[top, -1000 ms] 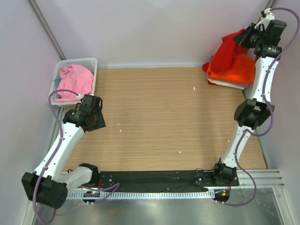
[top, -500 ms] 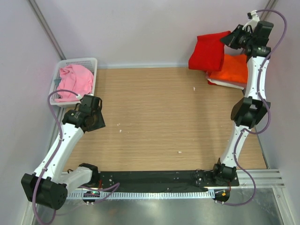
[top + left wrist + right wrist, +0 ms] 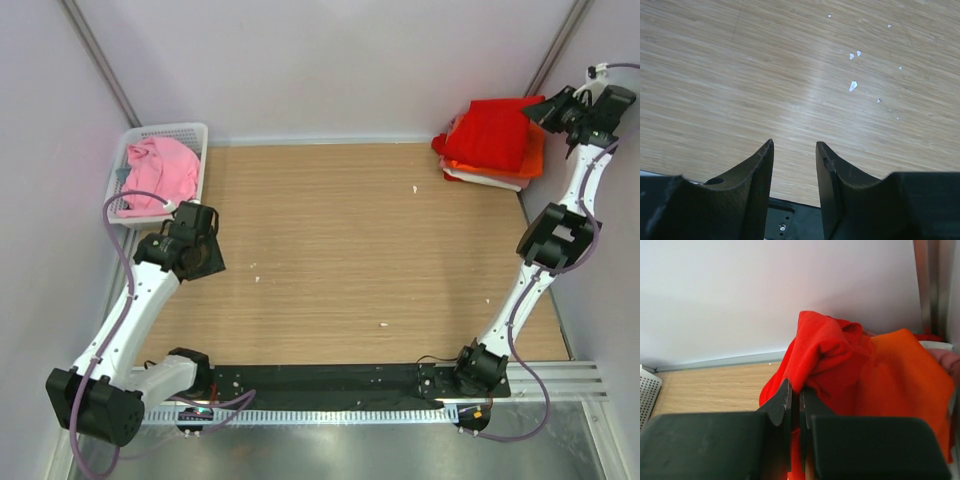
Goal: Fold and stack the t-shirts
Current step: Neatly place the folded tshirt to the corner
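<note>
Step in hand, as I judge: laying bright red cloth t-shirt (image 3: 495, 135) on stack, far right corner of wooden table (image 3: 350, 240). Red one lies on top of orange t-shirt (image 3: 905, 385).

Your right gripper (image 3: 795, 388): fingers pressed together, pinching red fold. Left gripper (image 3: 794, 147): spread, over bare wood, holding nothing.

Next you probably release red, then fetch crumpled pink t-shirt (image 3: 160, 170) from white mesh basket (image 3: 196, 131), far left.

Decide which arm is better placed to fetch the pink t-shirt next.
Left. The left gripper hangs open beside the basket holding the pink t-shirt; the right gripper is far off, shut on the red t-shirt.
</note>
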You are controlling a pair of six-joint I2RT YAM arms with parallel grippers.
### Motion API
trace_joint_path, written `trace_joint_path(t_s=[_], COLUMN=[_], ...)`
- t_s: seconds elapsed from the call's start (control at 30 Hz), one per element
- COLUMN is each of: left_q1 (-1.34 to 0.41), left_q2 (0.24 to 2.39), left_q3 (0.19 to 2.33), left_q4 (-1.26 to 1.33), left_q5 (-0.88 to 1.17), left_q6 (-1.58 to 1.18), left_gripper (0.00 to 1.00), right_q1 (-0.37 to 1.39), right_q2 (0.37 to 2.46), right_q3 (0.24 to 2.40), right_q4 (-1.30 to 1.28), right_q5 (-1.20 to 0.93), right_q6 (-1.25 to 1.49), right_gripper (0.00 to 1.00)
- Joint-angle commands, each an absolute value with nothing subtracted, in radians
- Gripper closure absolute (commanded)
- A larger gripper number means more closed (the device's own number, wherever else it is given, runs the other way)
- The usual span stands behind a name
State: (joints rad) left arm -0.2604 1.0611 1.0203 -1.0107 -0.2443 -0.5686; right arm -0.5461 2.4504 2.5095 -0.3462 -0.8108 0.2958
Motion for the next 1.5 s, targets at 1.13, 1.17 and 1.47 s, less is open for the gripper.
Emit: trace_joint_path(t_s=[1.13,1.17,1.47], left_q1=[-0.255,-0.253,-0.232], left_q2=[0.985,0.98,0.957], left_q3=[1.019,1.017,1.012], left_q4=[-0.997,-0.994,-0.986], left_q5=[-0.244,-0.244,-0.229], left_q6=[-0.565,-0.566,-0.56], left_gripper=[0.59,0.59,0.59], right_q1=[-0.614,-0.612,-0.609], right_q2=[2.343,2.292,2.02], right_q3=[2.329,2.323,2.212], right_q4=[-0.294,-0.299,-0.313], right_q5=[0.505,0.511,0.424], right_q6=[0.356,0.363,0.429], right_gripper=[0.21,0.2,0.0])
